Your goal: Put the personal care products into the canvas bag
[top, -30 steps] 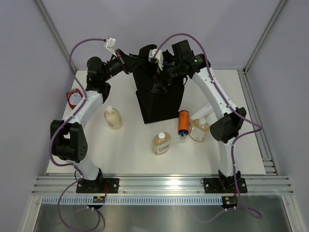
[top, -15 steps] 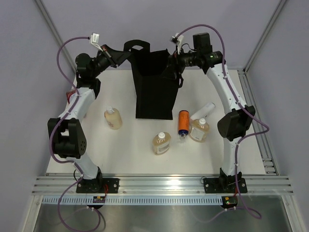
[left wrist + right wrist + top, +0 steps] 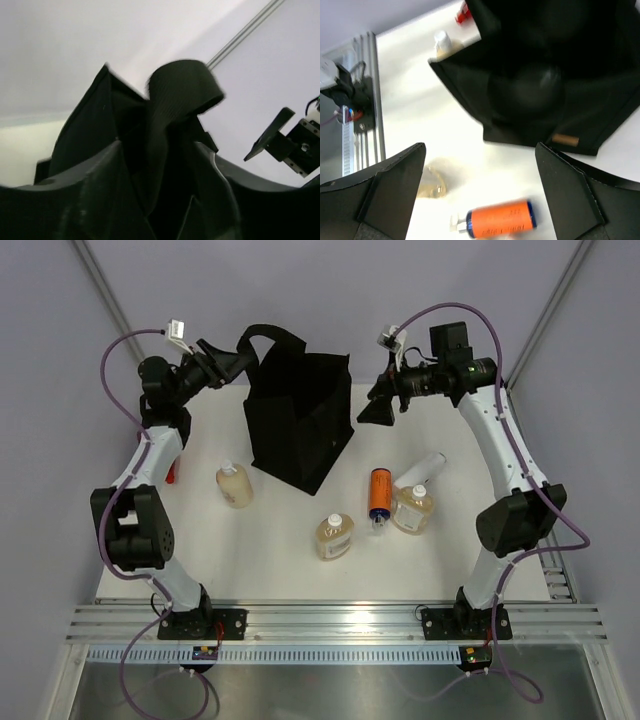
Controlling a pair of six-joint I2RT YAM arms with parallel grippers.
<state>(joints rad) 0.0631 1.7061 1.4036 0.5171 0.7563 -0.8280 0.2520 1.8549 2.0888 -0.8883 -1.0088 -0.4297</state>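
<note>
The black canvas bag (image 3: 298,425) stands tilted at the back of the table, its mouth gaping. My left gripper (image 3: 226,357) is up at the bag's left handle (image 3: 262,338). Its fingers stand apart and open, with the handle strap (image 3: 172,100) running loosely between them. My right gripper (image 3: 380,406) hangs open and empty to the right of the bag, clear of it. On the table lie three amber bottles (image 3: 234,485) (image 3: 335,537) (image 3: 413,508), an orange bottle (image 3: 380,495), a white tube (image 3: 426,467) and a red container (image 3: 170,473), partly behind the left arm.
In the right wrist view the orange bottle (image 3: 500,220) and an amber bottle (image 3: 432,182) lie below the open fingers, with the bag's orange mark (image 3: 565,140) above them. An aluminium rail (image 3: 540,500) borders the table's right edge. Grey walls close in the back.
The bag has been pulled left and now tilts. My right gripper has drawn back to the right, off the bag. My left gripper has moved left and its jaws have opened.
</note>
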